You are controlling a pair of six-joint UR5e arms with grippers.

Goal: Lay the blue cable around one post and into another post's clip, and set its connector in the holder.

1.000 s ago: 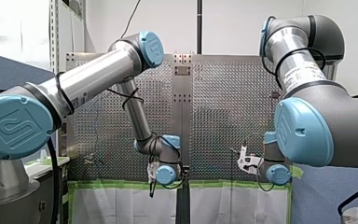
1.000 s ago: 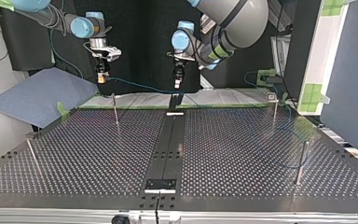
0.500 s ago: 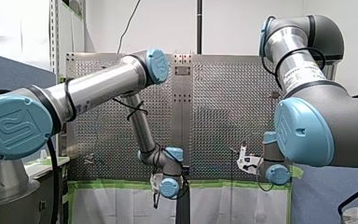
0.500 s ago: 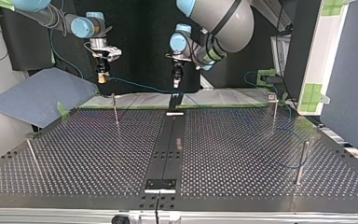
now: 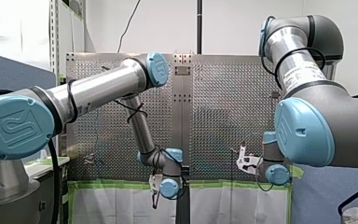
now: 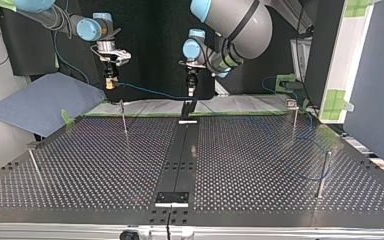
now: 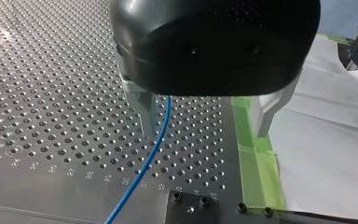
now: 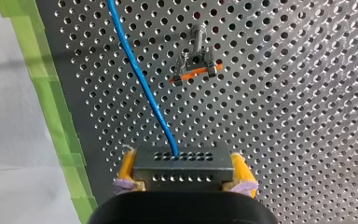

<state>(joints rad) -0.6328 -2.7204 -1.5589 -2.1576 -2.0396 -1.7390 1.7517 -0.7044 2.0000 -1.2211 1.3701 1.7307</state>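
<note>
right gripper [image 8: 182,175]: yellow pads [image 8: 127,164] are clamped on either side of the black connector [image 8: 181,161], so it is holding the connector. you can see the blue cable [image 8: 142,79] leave the middle of the connector's face and run straight ahead over the perforated table [image 8: 284,116].

ahead of that gripper, just beside the cable's line, stands a short post with an orange clip [image 8: 195,65]. the cable is not in the clip. it passes on the side nearer the green tape [image 8: 37,70].

left gripper [image 7: 204,133]: its fingers [image 7: 145,114] stand wide apart and grip nothing. the blue cable hangs between them, close against one finger, and drops toward the table near a black plate with screws [image 7: 200,209]. you cannot tell whether it touches that finger.

top view: the right gripper is at the view's left and the left gripper near the middle, both raised above the table's far edge. the cable spans the air between them with a slight sag. the left gripper hangs above a black bracket [image 6: 188,107] at the far end of the centre strip. a thin post [image 6: 123,117] stands below the right gripper.

further along, a faint blue run lies on the table by a tall post [image 6: 323,172] at the view's right.

front view: both wrists sit low, over the white sheet [image 5: 121,205]. the fingers are too small to read there.
</note>
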